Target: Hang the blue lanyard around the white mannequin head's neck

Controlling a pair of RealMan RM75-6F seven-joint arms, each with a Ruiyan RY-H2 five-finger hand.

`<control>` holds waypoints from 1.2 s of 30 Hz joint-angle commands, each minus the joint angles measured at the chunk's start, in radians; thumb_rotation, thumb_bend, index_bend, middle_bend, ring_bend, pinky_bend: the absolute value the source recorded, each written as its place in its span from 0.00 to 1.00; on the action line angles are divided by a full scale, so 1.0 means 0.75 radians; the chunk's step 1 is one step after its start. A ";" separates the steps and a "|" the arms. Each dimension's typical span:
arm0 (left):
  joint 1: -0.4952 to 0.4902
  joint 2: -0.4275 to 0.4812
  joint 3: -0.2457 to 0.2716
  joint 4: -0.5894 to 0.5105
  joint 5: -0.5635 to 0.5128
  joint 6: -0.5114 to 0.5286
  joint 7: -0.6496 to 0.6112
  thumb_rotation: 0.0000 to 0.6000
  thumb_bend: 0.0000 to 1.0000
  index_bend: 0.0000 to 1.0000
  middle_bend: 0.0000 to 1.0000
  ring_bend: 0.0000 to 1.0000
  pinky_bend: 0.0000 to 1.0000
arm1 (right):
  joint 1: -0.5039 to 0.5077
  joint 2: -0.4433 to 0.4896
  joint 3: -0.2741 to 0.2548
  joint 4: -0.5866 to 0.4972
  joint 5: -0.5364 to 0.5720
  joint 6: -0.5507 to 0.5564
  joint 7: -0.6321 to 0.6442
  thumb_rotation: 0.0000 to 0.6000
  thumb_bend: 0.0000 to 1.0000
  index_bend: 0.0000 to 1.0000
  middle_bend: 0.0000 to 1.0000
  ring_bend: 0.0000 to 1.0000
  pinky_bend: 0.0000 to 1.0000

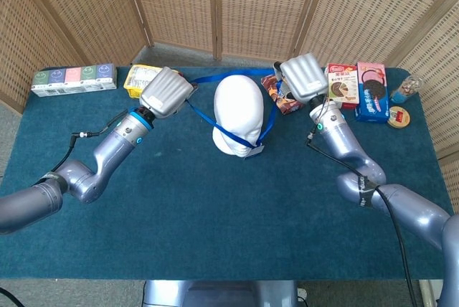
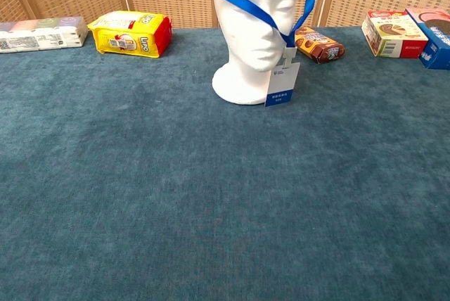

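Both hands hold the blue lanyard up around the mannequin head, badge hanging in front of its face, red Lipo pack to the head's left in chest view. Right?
Nearly. The Lipo pack is yellow with one red end, as the chest view shows. The rest stands: left hand and right hand hold the blue lanyard up around the mannequin head, badge in front.

A staged lab set-up: wicker screens (image 1: 258, 6) wall off a tabletop (image 1: 215, 206) draped in teal cloth, with packaged snacks (image 1: 362, 92) lined along its back edge.
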State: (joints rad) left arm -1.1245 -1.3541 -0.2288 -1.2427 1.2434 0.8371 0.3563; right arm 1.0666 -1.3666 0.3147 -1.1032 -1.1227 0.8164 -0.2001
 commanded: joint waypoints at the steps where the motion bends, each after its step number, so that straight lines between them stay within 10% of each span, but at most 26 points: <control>1: 0.001 0.001 -0.003 -0.007 -0.013 -0.001 0.014 1.00 0.40 0.59 1.00 1.00 1.00 | -0.001 -0.001 -0.001 0.004 -0.003 0.006 -0.005 1.00 0.53 0.67 0.90 1.00 1.00; 10: 0.001 0.001 -0.011 -0.028 -0.061 -0.001 0.078 0.95 0.29 0.54 1.00 0.96 1.00 | -0.004 0.001 -0.001 0.006 0.005 -0.007 -0.008 0.84 0.54 0.62 0.82 1.00 1.00; 22: -0.017 -0.002 -0.034 -0.046 -0.066 0.023 0.108 0.77 0.28 0.52 0.93 0.85 1.00 | -0.002 0.011 0.019 -0.014 0.030 -0.027 0.020 0.03 0.53 0.60 0.76 0.98 1.00; 36: -0.019 0.012 -0.036 -0.062 -0.070 0.033 0.125 0.69 0.28 0.50 0.75 0.71 0.95 | -0.006 0.034 0.003 -0.031 0.056 -0.054 -0.023 0.00 0.54 0.56 0.71 0.92 1.00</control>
State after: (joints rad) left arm -1.1387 -1.3456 -0.2558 -1.2893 1.1911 0.8614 0.4498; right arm 1.0621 -1.3430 0.3188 -1.1242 -1.0828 0.7776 -0.2136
